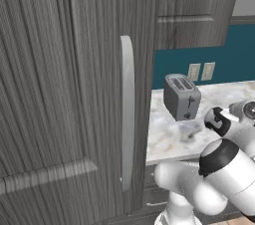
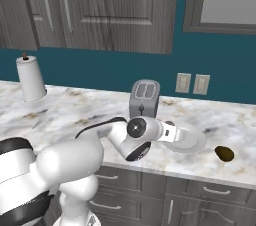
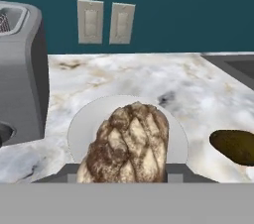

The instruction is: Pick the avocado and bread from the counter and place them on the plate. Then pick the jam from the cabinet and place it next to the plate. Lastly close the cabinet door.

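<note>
Presently, as seen:
Gripper [image 3: 127, 178]: pinched on the bread, jaws at either side of the loaf's lower part; fingertips themselves hidden behind it.
Bread [image 3: 128, 143]: brown-and-cream crusty loaf, held in front of the plate and covering its near middle; lifted or resting, cannot tell.
Plate [image 2: 192, 140]: pale grey round dish on the counter near the front edge, just right of the toaster; the arm's wrist reaches over its left part.
Avocado [image 2: 224, 153]: dark brown-green, lying on the counter just right of the plate, close to the front edge, apart from the plate rim.
Counter [image 2: 90, 112]: white-and-grey veined marble, running along the teal wall.
Toaster [image 1: 182, 97]: grey, two slots, standing upright toward the back of the counter, left of the plate.
Outlets [image 3: 105, 22]: two pale plates on the teal wall above the counter's back edge.
Paper towel roll [image 2: 30, 78]: upright at the counter's far left, against the wall.
Cabinet door [image 1: 69, 94]: dark grey wood grain, swung open, close to the left base camera.
Handle [image 1: 127, 114]: long pale bar, vertical, along the door's right edge.
Jam: cannot tell where.
</note>
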Tool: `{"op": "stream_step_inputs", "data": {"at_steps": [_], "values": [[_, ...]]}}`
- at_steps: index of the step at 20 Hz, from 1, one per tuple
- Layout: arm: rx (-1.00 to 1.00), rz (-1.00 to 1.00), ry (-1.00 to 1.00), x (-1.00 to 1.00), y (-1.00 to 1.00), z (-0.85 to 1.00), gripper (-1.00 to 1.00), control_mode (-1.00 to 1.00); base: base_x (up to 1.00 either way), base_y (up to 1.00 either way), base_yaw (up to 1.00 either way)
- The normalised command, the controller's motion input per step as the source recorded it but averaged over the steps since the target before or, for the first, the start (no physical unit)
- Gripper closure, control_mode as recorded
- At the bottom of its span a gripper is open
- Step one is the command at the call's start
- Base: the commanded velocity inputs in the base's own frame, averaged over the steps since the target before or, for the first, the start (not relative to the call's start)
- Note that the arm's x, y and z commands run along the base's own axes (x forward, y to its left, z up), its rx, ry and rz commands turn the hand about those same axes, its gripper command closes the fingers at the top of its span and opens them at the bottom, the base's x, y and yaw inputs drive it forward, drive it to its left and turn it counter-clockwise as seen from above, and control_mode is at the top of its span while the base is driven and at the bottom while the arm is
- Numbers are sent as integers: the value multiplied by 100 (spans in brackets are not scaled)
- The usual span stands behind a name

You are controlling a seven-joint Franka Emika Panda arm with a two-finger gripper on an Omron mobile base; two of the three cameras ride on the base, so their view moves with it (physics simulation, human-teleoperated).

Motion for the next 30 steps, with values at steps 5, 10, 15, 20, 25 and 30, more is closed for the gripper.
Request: {"op": "stream_step_inputs", "data": {"at_steps": [5, 10, 15, 20, 25, 30], "values": [[2, 0, 2, 0, -38, 4, 100, -100, 0, 0, 0], [0, 0, 5, 0, -15, 0, 100, -100, 0, 0, 0], [0, 0, 7, 0, 0, 0, 100, -100, 0, 0, 0], [0, 0, 6, 8, 0, -3, 100, -100, 0, 0, 0], [0, 1, 0, 12, 0, -35, 100, -100, 0, 0, 0], [0, 3, 0, 7, -3, -38, 100, -100, 0, 0, 0]]}}
